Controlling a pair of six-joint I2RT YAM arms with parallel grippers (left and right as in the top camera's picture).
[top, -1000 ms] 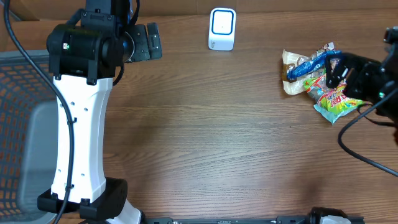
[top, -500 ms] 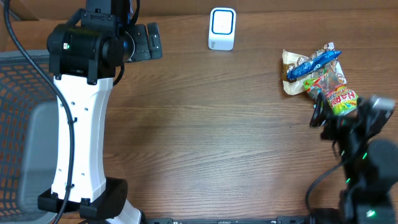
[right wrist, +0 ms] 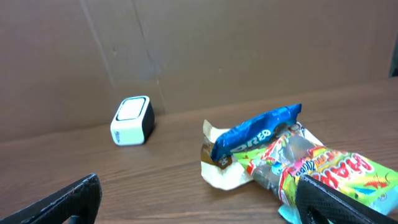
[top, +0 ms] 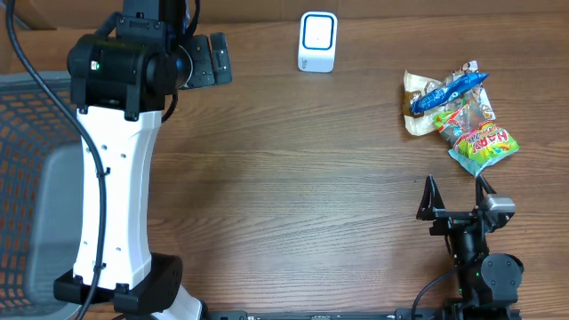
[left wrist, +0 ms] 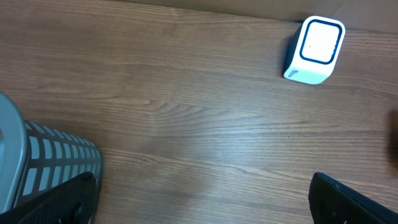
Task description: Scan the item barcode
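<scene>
- Overhead view: the right gripper (top: 457,197) stands with its jaws spread wide and nothing between them, on the far side of the snacks from the scanner (top: 317,41) and clear of them.
- The left gripper (top: 206,60) is likewise released and empty, hanging just left of the scanner – its wrist camera looks across at the white housing and blue-rimmed window.
- The items lie in one overlapping heap well to the right of the scanner: a blue Oreo packet (top: 447,91) rests across a tan wrapper (top: 415,117), with a green gummy bag (top: 483,145) on the side of the heap away from the scanner.
- Risk, as I judge it: because the packets overlap, a pinch on one could drag a neighbour along or shift the heap.
- Crinkled film is slippery and floppy, so a shallow pinch could let the packet slide out on the way to the scanner.
- No barcode shows on any packet, so the code may reach the window facing away or creased and fail to read.
- Surface: a brown wood-grain table (top: 293,178), bare between scanner and heap.
- Room: a plain brown panel (right wrist: 186,50) backs the scanner; a grey slatted basket (top: 27,178) sits far to its left.
</scene>
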